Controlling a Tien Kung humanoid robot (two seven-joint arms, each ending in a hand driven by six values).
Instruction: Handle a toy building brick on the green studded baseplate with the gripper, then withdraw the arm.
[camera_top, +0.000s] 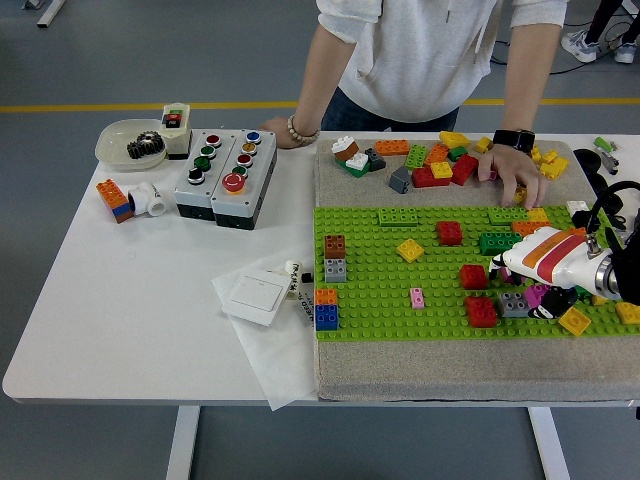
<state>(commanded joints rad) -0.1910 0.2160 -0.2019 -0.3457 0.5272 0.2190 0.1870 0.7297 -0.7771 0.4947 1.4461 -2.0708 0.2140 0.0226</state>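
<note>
The green studded baseplate (390, 270) lies on a grey mat at the right of the table and carries several bricks. My right hand (545, 297), white with orange stripes, comes in from the right edge and hovers low over the plate's right part. Its dark fingers (560, 298) are curled around a magenta brick (537, 294), which sits against a grey brick (513, 304). A red brick (480, 311) lies just to the left. The hand hides the fingertips' contact. My left arm is out of view.
A person stands at the far side, one hand (512, 178) on loose bricks at the plate's far right, the other (285, 132) on the table. A button box (225, 177), a bowl (125, 145), a white switch (250, 295) and an orange-blue brick (113, 198) sit to the left.
</note>
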